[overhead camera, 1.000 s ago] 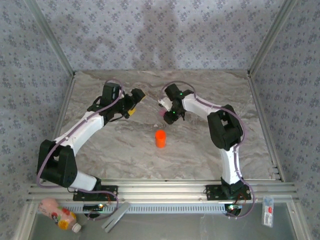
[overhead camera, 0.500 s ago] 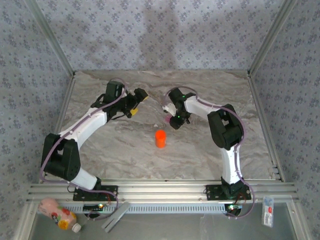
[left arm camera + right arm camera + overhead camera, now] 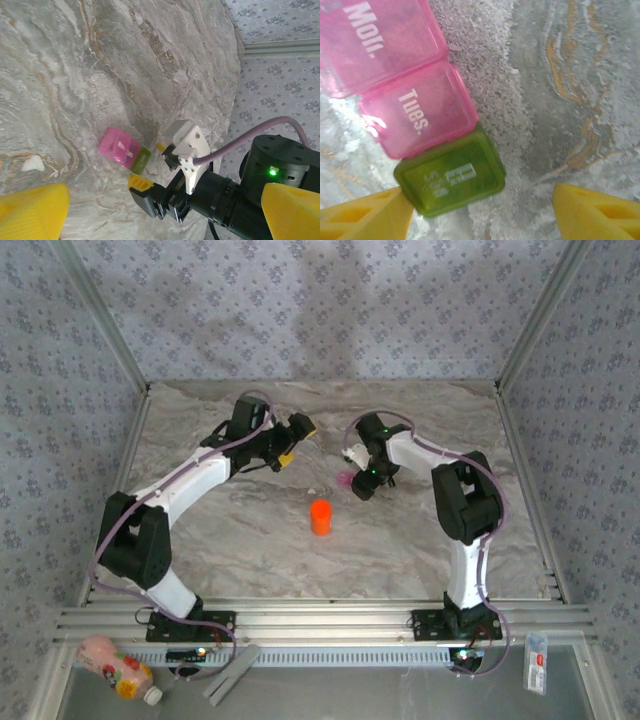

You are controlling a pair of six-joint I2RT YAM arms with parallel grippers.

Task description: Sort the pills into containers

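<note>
White arm links (image 3: 190,480), black joints (image 3: 465,505), purple cables (image 3: 250,131), yellow-tipped jaws

Grey-veined marble tabletop (image 3: 250,550), tan streaks. Floral-print grey cloth walls (image 3: 400,300) at far, left, right edges. Aluminium posts (image 3: 100,315) slanting up from far corners. Slotted aluminium rails (image 3: 320,620) along near edge. Soft, even light.

Case (image 3: 415,100) cut off by top and left edges, upper pink lid partly lost. Lettering on green lid (image 3: 452,175) blurred; contents unreadable. Right gripper (image 3: 480,215) below case: fingers (image 3: 595,212) cropped by bottom edge. From above, case a tiny pink smudge.
</note>
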